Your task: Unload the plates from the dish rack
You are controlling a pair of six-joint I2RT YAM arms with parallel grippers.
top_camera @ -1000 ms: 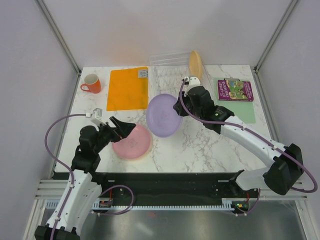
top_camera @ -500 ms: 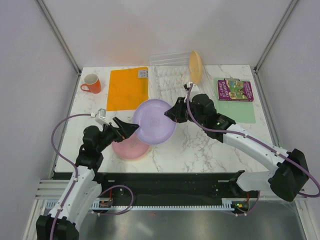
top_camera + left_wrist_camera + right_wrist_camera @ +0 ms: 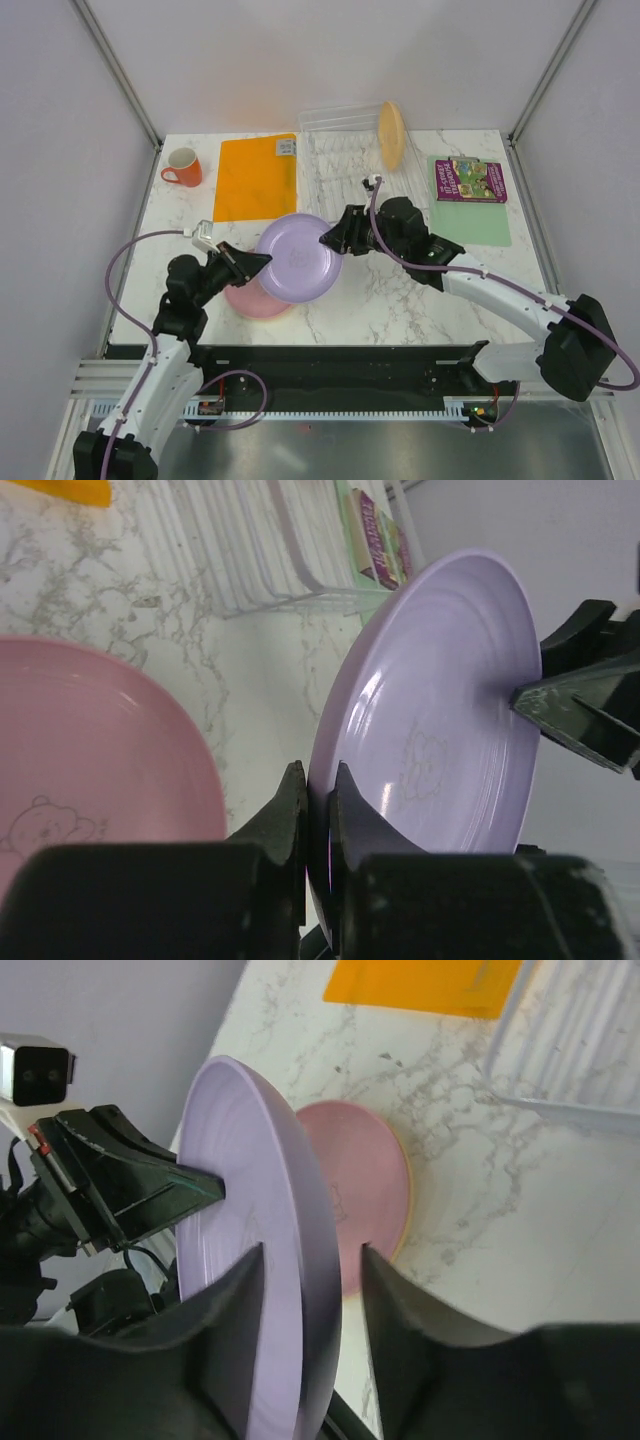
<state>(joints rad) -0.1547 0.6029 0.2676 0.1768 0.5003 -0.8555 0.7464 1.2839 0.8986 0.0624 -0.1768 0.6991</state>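
The purple plate (image 3: 297, 258) (image 3: 440, 720) (image 3: 235, 1220) hangs tilted above the table between both arms. My left gripper (image 3: 262, 262) (image 3: 318, 780) is shut on its left rim. My right gripper (image 3: 328, 240) (image 3: 312, 1252) straddles the opposite rim, open, with a gap beside the plate. The pink plate (image 3: 247, 301) (image 3: 90, 770) (image 3: 360, 1190) lies flat on the table below, a yellow-orange rim showing under it. A tan-orange plate (image 3: 391, 135) stands upright in the clear dish rack (image 3: 340, 150) (image 3: 270, 550) (image 3: 570, 1050) at the back.
An orange mat (image 3: 257, 176) lies left of the rack, with a red mug (image 3: 183, 166) further left. A book (image 3: 470, 180) rests on a green mat (image 3: 495, 215) at the right.
The purple plate travelled left and towards the near edge with the right arm. The left gripper shut on its rim, and the right jaws opened off it.
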